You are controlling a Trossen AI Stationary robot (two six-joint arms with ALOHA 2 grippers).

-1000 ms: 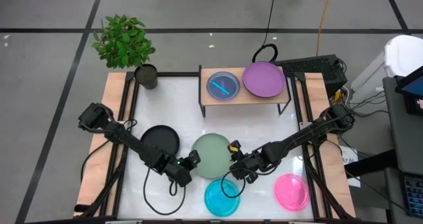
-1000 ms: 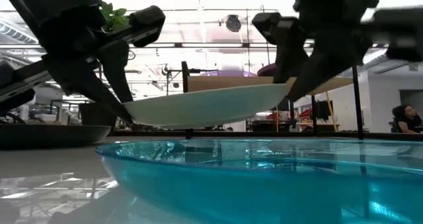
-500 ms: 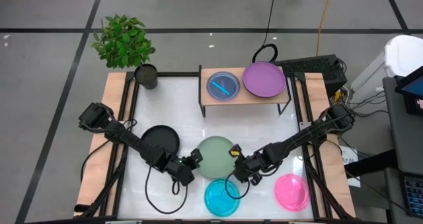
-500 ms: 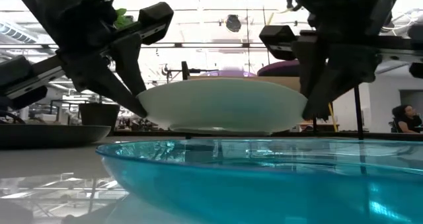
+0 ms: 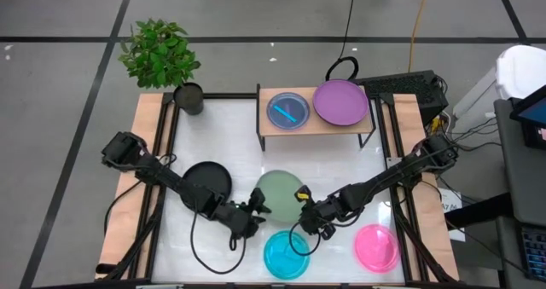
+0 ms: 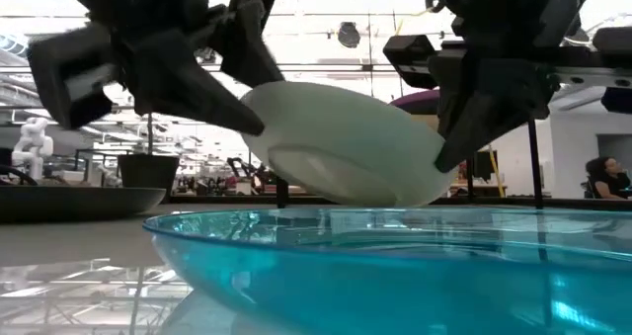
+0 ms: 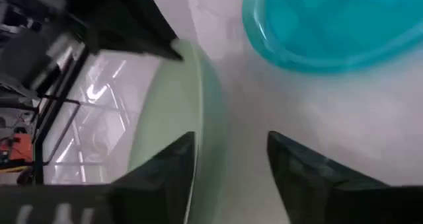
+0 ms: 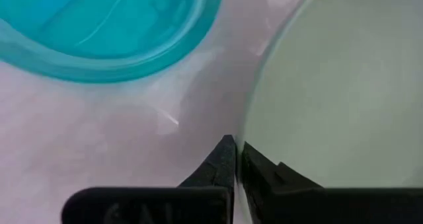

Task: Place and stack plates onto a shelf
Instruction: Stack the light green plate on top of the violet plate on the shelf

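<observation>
A sage green plate (image 5: 279, 195) is at the table's middle, tilted in the low view (image 6: 346, 142) with its left edge up. My right gripper (image 5: 304, 214) is shut on its near right rim. My left gripper (image 5: 256, 212) is open at the plate's left rim (image 7: 201, 118), its fingers either side of that rim; whether a finger touches it I cannot tell. A cyan plate (image 5: 286, 253) lies flat just near of both grippers. The shelf (image 5: 317, 129) stands at the far middle with a bluish plate (image 5: 288, 111) and a purple plate (image 5: 340, 101) on top. My right gripper pinches the green plate's rim (image 8: 248, 128) between its two fingers, one finger over the plate's inside and one outside. It comes low from the table's right. The plate is tilted, its left edge higher; whether its underside rests on the table I cannot tell.
A black plate (image 5: 207, 180) lies at the left and a pink plate (image 5: 376, 245) at the near right. A small dark plant pot (image 5: 189, 97) stands at the far left corner. Cables loop over the table near the grippers.
My right gripper has shut on the green plate's right rim. My left gripper, shut on the left rim before, has opened and let go, shifting a little toward the table's right. The plate, level half a second ago, now tilts with its left edge up.
</observation>
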